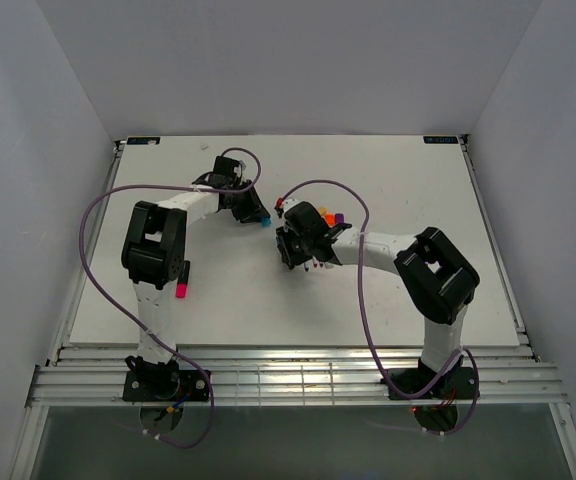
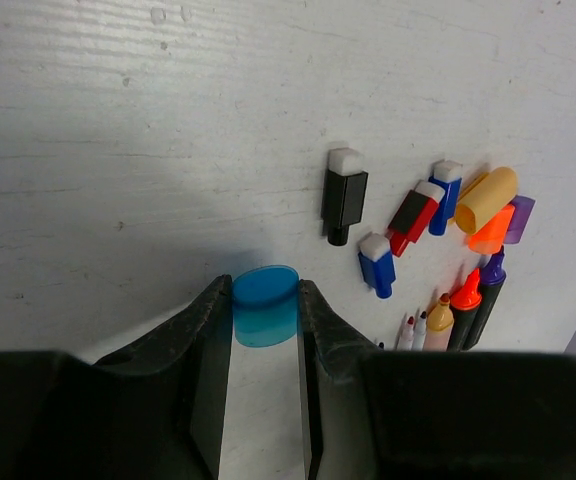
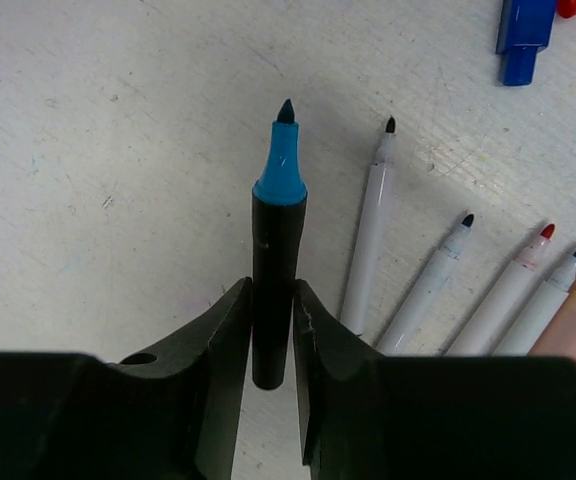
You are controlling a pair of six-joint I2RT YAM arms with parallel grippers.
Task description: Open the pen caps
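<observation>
Left end effector [image 2: 265, 296] pinches a blue pen cap [image 2: 266, 318] — right end effector [image 3: 272, 300] pinches an uncapped blue-tipped marker [image 3: 277, 235].

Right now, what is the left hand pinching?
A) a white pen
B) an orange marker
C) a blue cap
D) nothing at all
C: the left hand has a stubby blue cap clamped between its two fingers.

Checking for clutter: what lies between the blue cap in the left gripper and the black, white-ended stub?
Nothing: in the left wrist view only bare table separates the blue cap from the black stub.
</observation>
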